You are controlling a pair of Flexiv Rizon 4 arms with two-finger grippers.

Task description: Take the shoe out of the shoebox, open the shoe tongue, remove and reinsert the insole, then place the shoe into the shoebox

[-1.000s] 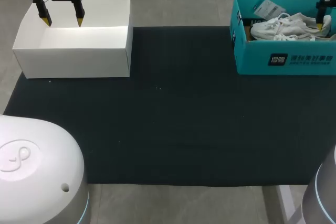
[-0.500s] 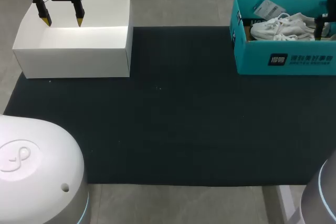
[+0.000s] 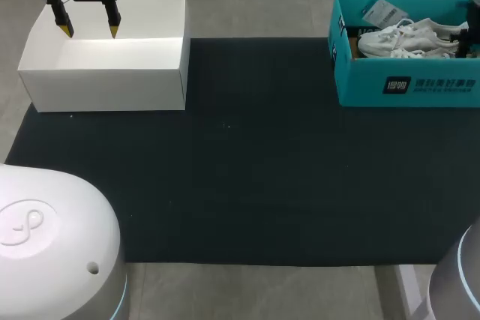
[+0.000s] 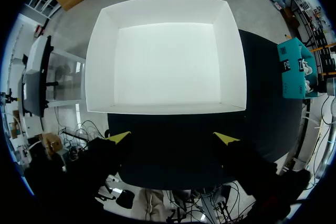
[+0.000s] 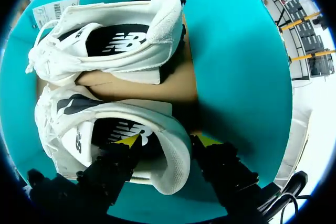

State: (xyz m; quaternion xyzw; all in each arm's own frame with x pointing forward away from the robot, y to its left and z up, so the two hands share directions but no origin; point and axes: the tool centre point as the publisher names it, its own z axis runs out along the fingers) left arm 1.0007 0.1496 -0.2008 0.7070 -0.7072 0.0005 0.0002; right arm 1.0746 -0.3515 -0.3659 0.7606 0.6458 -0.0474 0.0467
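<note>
Head view: right gripper [image 5: 168, 141] sunk deeper in shoebox [image 3: 360, 80], apart astride shoe [image 5: 118, 111] heel, seemingly unclamped; left gripper [image 3: 90, 33] apart.

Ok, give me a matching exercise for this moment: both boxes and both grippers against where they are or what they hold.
1 white box
2 teal shoebox
3 left gripper
4 right gripper

A astride the heel of a shoe
B holds two white shoes
C at the far left corner of the mat
D open above the white box

Pairs: 1-C; 2-B; 3-D; 4-A
</note>
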